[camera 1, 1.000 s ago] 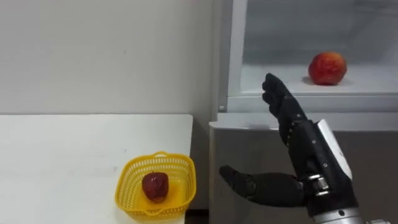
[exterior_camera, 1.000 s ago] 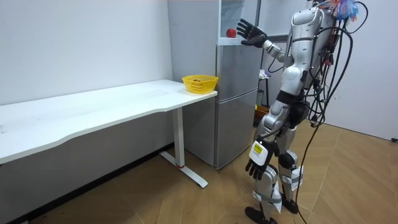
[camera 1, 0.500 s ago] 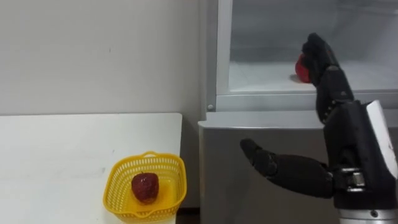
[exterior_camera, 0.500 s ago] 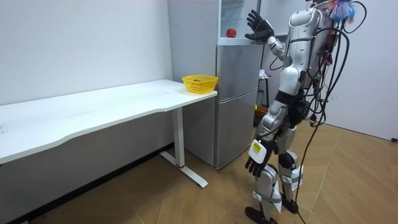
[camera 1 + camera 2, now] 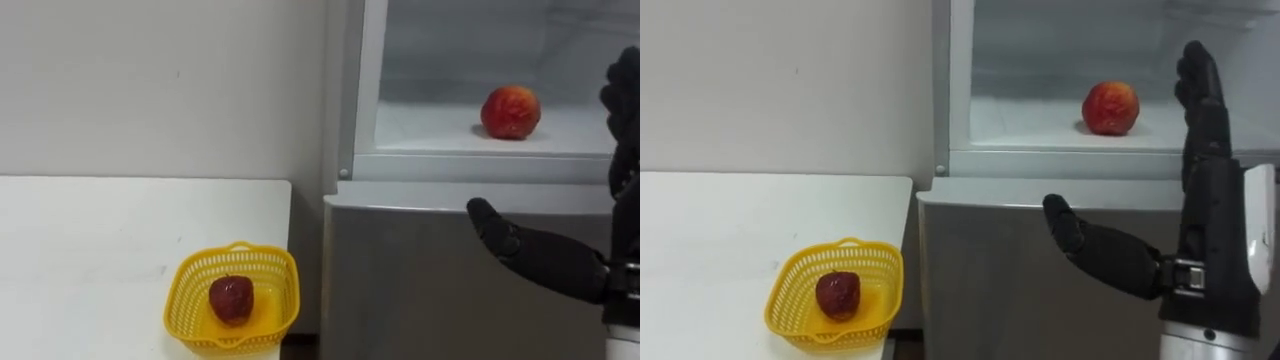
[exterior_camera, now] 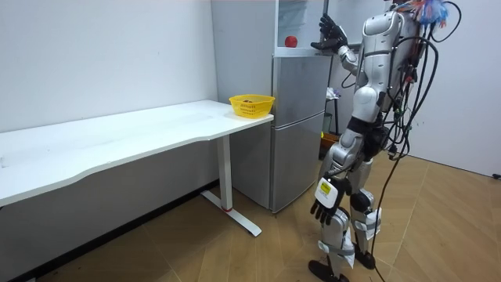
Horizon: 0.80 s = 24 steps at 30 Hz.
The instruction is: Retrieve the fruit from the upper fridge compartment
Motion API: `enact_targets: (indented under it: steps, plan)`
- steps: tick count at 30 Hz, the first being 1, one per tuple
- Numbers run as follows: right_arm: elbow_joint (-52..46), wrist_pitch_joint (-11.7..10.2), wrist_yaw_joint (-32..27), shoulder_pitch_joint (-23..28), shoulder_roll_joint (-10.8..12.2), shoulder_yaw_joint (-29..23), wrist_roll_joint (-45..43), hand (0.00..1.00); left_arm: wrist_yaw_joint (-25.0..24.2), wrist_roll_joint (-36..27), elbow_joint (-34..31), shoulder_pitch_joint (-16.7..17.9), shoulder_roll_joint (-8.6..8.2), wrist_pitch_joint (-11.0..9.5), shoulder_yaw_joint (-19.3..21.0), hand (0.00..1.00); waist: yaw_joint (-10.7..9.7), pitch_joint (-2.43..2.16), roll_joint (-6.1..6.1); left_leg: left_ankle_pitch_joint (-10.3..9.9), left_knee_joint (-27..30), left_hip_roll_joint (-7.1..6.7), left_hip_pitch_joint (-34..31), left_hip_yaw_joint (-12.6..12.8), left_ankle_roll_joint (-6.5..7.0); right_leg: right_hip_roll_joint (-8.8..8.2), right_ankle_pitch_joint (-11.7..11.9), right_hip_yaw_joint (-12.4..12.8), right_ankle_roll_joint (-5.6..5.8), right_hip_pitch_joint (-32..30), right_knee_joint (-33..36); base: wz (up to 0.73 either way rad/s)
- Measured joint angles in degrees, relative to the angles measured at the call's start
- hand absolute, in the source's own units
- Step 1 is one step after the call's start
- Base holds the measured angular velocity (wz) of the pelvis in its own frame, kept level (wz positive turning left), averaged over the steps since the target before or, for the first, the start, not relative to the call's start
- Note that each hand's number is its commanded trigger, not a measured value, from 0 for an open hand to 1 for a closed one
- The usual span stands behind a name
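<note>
A red-yellow apple (image 5: 511, 111) (image 5: 1110, 107) lies on the white shelf of the open upper fridge compartment (image 5: 1040, 125); in the room view it is a small red dot (image 6: 290, 41). My right hand (image 5: 1205, 200) (image 5: 560, 268) is raised in front of that compartment, to the right of the apple and apart from it. It is open, fingers straight up, thumb stretched to the left, holding nothing. My left hand (image 6: 323, 210) hangs relaxed at my side. I stand facing the fridge.
The grey lower fridge door (image 5: 420, 280) is closed below the shelf. To the left stands a white table (image 5: 100, 230); at its corner nearest the fridge sits a yellow basket (image 5: 235, 249) (image 6: 251, 104) with a dark red fruit (image 5: 230, 298) in it.
My right hand has swung from left of the apple, across its front, to its right, so the apple shows whole again. The apple and basket have not moved.
</note>
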Motion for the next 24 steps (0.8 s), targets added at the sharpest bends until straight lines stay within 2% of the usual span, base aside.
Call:
enact_targets:
  steps: [3,9,12,15,18,22,24]
  plan:
    - [2.7,0.2,-1.4,-1.8,-1.2,-2.3,0.0,0.0,-0.1,0.0,0.0,0.5,-0.1,0.1,0.0,0.0,-0.1,0.0,-0.05,0.0,-0.3,-0.03,0.2,-0.2,-0.01,-0.14,0.0,-1.1,0.0,0.4,-0.1,0.02]
    - [5.6,1.0,-4.6,-5.3,-3.3,-4.2,0.8,0.0,-0.5,0.0,0.0,0.2,0.25,0.7,0.4,0.0,0.0,0.14,-0.66,0.0,0.3,-0.24,0.4,-0.6,-0.01,-0.13,0.0,-1.5,0.01,1.2,-1.0,0.04]
    - [10.7,1.8,-4.8,-9.7,-5.2,-4.2,1.4,0.0,-0.6,0.0,-0.1,-0.5,0.78,1.0,0.4,0.0,0.3,0.6,-1.75,0.0,0.4,-0.28,0.6,-0.7,-0.01,-0.18,0.0,-1.8,0.01,1.5,-1.1,0.04]
    - [15.5,2.4,-4.6,-13.8,-5.9,-4.2,1.4,0.0,-1.6,0.1,-0.2,-0.6,1.06,1.2,0.4,0.0,0.3,0.41,-2.69,0.0,0.3,-0.38,0.8,-0.9,0.0,-0.23,0.0,-1.9,0.04,1.6,-1.1,0.01]
    - [16.9,3.6,-4.1,-15.4,-6.1,-4.2,2.6,0.0,-1.9,0.1,-0.4,-0.6,1.26,1.9,0.4,0.0,0.2,0.0,-3.31,0.0,0.3,-0.55,0.8,-1.7,0.0,-0.3,0.0,-2.5,0.05,1.8,-0.9,0.09]
    - [17.5,4.6,-3.2,-17.0,-6.8,-4.2,5.9,0.0,-2.2,0.1,-0.4,-0.4,1.37,2.1,0.5,0.0,0.3,0.04,-3.29,0.0,0.3,-0.77,0.8,-2.6,0.02,-0.42,-0.1,-3.1,0.07,1.8,-0.9,0.1]
    - [20.3,4.8,-2.2,-19.1,-8.3,-4.4,8.4,0.0,-2.5,0.1,-1.1,-0.1,1.46,2.1,1.7,0.0,0.2,0.05,-3.23,0.0,0.8,-0.91,0.2,-3.2,0.03,-0.48,-0.1,-3.6,0.09,1.9,-0.9,0.11]
